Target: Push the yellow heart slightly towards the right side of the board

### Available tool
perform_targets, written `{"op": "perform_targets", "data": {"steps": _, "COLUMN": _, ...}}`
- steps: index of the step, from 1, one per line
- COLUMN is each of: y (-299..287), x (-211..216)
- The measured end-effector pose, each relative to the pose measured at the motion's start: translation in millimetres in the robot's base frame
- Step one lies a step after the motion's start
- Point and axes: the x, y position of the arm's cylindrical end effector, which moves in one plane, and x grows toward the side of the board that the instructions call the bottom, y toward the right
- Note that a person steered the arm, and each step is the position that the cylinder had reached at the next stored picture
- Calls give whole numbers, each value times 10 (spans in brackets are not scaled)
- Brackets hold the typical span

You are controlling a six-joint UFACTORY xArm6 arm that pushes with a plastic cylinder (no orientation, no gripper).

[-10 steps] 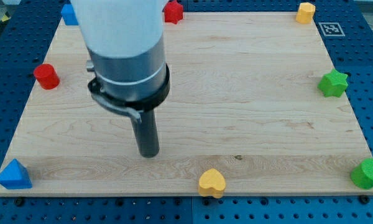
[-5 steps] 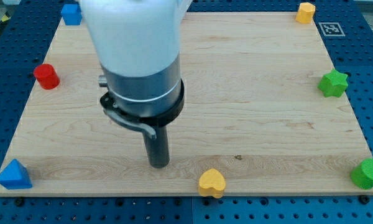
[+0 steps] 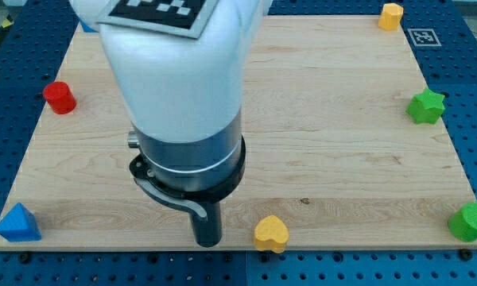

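My tip (image 3: 207, 241) is resting at the lower middle of the worktop (image 3: 318, 119), just left of the yellow heart (image 3: 271, 233), not touching it. No jaws are showing, only the rod.

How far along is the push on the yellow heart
Done: my tip is down at the board's bottom edge, just left of the yellow heart. In hand: a small gap remains, no contact yet. Left: the whole push; the heart hasn't been nudged rightward.

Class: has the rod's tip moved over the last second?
Yes. My tip has moved down and rightward, now just left of the unmoved yellow heart, near the board's bottom edge.
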Motion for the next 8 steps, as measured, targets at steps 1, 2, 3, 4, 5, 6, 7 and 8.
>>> {"op": "perform_targets", "data": {"steps": 1, "y": 7, "x": 1}}
{"op": "perform_targets", "data": {"steps": 2, "y": 65, "x": -2}}
{"op": "perform_targets", "data": {"steps": 3, "y": 194, "x": -5}}
{"op": "perform_targets", "data": {"steps": 4, "y": 257, "x": 6}}
{"op": "perform_targets", "data": {"steps": 5, "y": 287, "x": 2}}
{"op": "perform_targets", "data": {"steps": 6, "y": 401, "x": 2}}
{"op": "perform_targets", "data": {"steps": 7, "y": 425, "x": 2}}
{"op": "perform_targets", "data": {"steps": 8, "y": 507, "x": 2}}
